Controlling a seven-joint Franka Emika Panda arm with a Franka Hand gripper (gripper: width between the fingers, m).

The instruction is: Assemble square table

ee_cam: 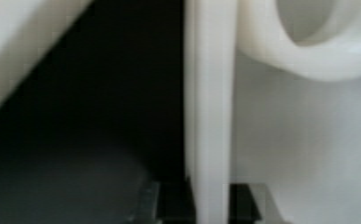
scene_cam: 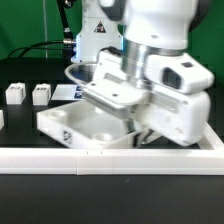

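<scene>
White plastic top (scene_cam: 72, 122) sat clamped by its rim in the gripper (ee_cam: 203, 203), while legs (scene_cam: 40, 94) stood loose well off to its side, apparently none yet fitted, leaving assembly barely begun.

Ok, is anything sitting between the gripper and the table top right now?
Nothing visible does. In the wrist view the gripper has its fingers close on either side of the rim of the table top, seemingly clamped on it. The legs stand apart, toward the exterior view's left.
</scene>
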